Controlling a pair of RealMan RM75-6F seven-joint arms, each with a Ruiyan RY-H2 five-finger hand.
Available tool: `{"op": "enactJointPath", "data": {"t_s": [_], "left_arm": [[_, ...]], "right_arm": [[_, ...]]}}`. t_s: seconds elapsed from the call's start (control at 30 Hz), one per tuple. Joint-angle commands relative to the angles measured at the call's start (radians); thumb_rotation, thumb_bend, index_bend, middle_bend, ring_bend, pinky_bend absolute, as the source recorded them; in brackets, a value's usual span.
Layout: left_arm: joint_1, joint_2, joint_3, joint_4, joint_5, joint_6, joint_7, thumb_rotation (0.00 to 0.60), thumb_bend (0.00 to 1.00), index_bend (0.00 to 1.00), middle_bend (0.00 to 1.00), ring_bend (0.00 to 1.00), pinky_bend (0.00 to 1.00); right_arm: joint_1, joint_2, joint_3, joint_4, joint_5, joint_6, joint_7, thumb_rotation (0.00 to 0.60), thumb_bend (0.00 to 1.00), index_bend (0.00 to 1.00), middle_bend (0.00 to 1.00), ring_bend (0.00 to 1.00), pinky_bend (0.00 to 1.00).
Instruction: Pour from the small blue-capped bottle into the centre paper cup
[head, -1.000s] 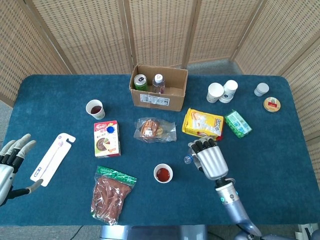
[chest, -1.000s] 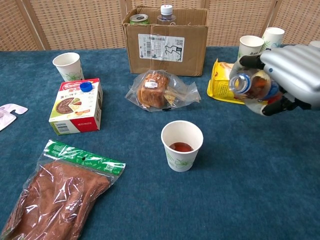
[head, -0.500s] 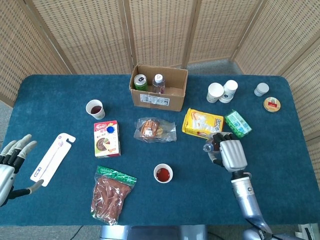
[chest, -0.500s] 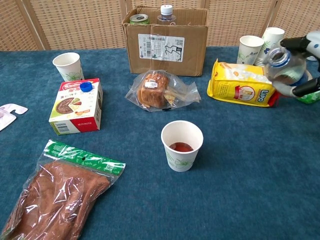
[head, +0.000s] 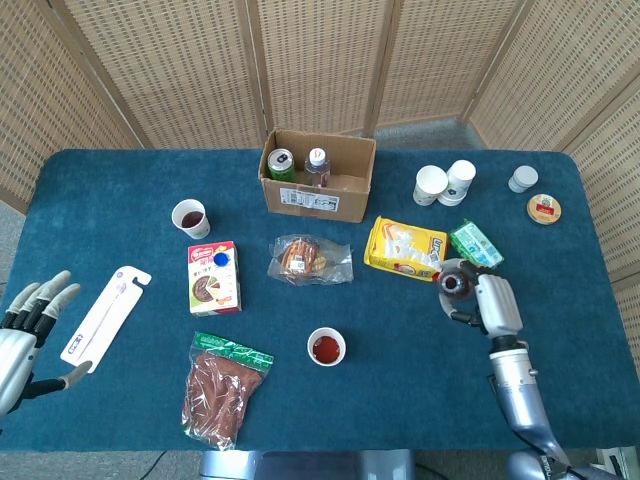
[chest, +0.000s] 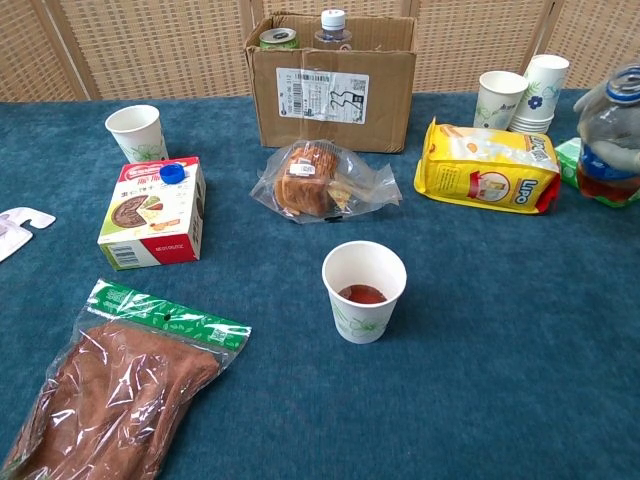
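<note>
The centre paper cup (head: 327, 347) (chest: 364, 290) stands near the table's front with a little dark red liquid in it. My right hand (head: 493, 305) grips the small bottle (head: 455, 283) (chest: 608, 135) well to the right of the cup, beside the green packet. The bottle is upright and uncapped, with dark liquid low inside. In the chest view it sits at the right edge with most of the hand out of frame. A blue cap (head: 221, 259) (chest: 172, 172) lies on the snack box (chest: 150, 212). My left hand (head: 30, 318) hovers at the far left, fingers spread and holding nothing.
A yellow snack bag (head: 405, 247) and green packet (head: 474, 246) lie near the right hand. A bread bag (head: 310, 259), cardboard box (head: 317, 175), another filled cup (head: 190, 217), stacked cups (head: 445, 183), toothbrush pack (head: 104, 317) and a brown sausage-like bag (head: 222, 388) are spread around.
My right hand carried the bottle rightward, away from the centre cup, and turned it from tilted to upright. The left hand has hardly moved.
</note>
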Motion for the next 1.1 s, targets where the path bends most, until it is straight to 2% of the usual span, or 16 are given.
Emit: {"op": "enactJointPath", "data": {"t_s": [0.03, 0.47, 0.77, 1.1], "left_arm": [[0.000, -0.002, -0.001, -0.003, -0.003, -0.001, 0.005, 0.600, 0.25, 0.00, 0.00, 0.00, 0.00], [0.002, -0.010, 0.003, -0.013, -0.006, -0.006, 0.034, 0.600, 0.25, 0.00, 0.00, 0.00, 0.00], [0.004, -0.013, 0.002, -0.015, -0.013, -0.005, 0.044, 0.600, 0.25, 0.00, 0.00, 0.00, 0.00], [0.004, -0.019, 0.003, -0.022, -0.013, -0.012, 0.061, 0.600, 0.25, 0.00, 0.00, 0.00, 0.00]], "right_arm": [[-0.010, 0.031, 0.000, 0.057, -0.001, -0.037, 0.162, 0.600, 0.96, 0.48, 0.61, 0.30, 0.77], [-0.021, 0.066, -0.010, 0.219, -0.013, -0.119, 0.562, 0.600, 0.97, 0.49, 0.61, 0.29, 0.77], [-0.024, 0.031, -0.031, 0.384, -0.038, -0.132, 0.734, 0.600, 0.98, 0.50, 0.61, 0.29, 0.77], [-0.025, -0.026, -0.053, 0.551, -0.045, -0.151, 0.845, 0.600, 0.98, 0.50, 0.61, 0.29, 0.77]]}}
